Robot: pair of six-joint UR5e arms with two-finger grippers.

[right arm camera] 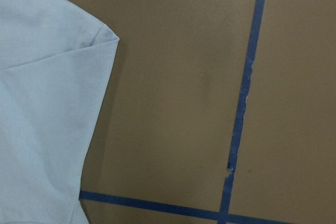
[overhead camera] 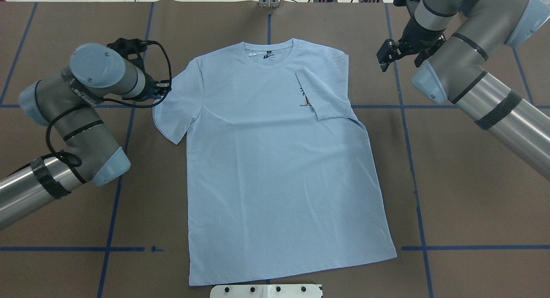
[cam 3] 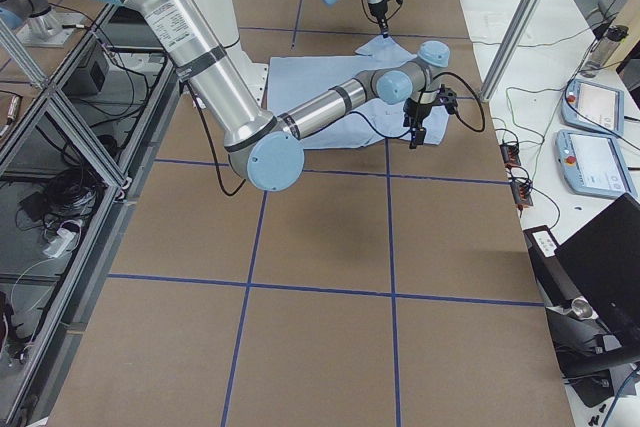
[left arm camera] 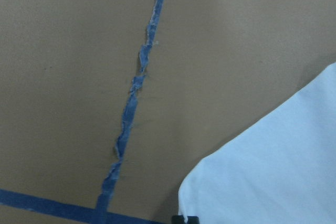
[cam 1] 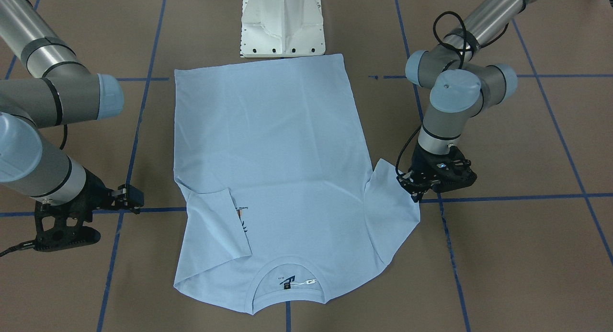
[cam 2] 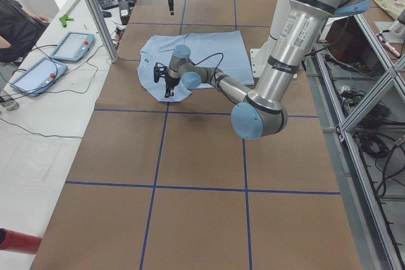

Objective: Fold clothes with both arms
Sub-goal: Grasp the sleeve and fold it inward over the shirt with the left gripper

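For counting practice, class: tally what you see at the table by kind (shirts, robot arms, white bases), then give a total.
T-shirt: 1
Arms: 2, left arm and right arm
White base: 1
Total: 4

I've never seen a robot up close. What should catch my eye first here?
A light blue T-shirt lies flat in the middle of the brown table, with one sleeve folded in over its chest print. The left end effector sits at the tip of the spread sleeve. The right end effector hangs beside the folded shoulder, off the cloth.
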